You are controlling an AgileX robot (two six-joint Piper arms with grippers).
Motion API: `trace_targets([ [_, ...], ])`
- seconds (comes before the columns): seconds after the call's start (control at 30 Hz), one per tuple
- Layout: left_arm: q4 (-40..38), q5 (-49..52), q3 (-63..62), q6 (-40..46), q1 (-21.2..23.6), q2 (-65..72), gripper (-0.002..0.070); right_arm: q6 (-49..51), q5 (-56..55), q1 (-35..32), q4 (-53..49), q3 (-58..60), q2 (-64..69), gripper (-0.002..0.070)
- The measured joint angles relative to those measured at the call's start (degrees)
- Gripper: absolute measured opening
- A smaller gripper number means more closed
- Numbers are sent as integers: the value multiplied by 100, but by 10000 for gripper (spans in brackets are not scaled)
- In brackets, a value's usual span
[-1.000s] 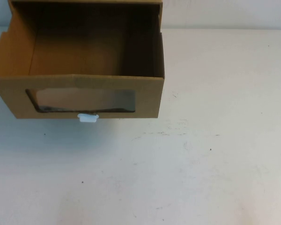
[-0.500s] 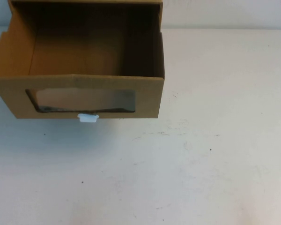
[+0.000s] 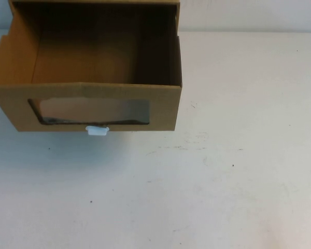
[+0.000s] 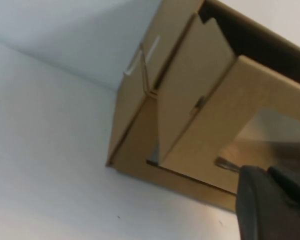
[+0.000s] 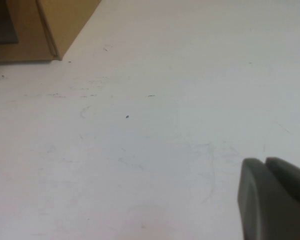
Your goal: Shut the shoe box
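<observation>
The brown cardboard shoe box point(image 3: 160, 106) stands at the far left of the table in the high view. Its drawer is pulled out toward me and open on top, and I see nothing in it. The drawer front has a clear window point(image 3: 93, 111) with a small white pull tab point(image 3: 97, 130) under it. Neither gripper shows in the high view. In the left wrist view my left gripper point(image 4: 266, 172) is shut and empty, close in front of the box's left front corner point(image 4: 195, 125). My right gripper point(image 5: 265, 162) is shut and empty over bare table, well right of the box point(image 5: 60, 22).
The white table point(image 3: 223, 171) spreads in front of and to the right of the box, with faint scuffs and specks. A pale wall point(image 3: 249, 13) runs behind the table's far edge.
</observation>
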Motion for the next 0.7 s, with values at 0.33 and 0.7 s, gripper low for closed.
trace_targets([
  [0.33, 202, 2217, -3553, 1342, 0, 3253, -5, 0, 0, 0, 0, 0, 0, -11],
  [0.7, -284, 3676, -8035, 2797, 0, 7125, -5, 0, 0, 0, 0, 0, 0, -11],
])
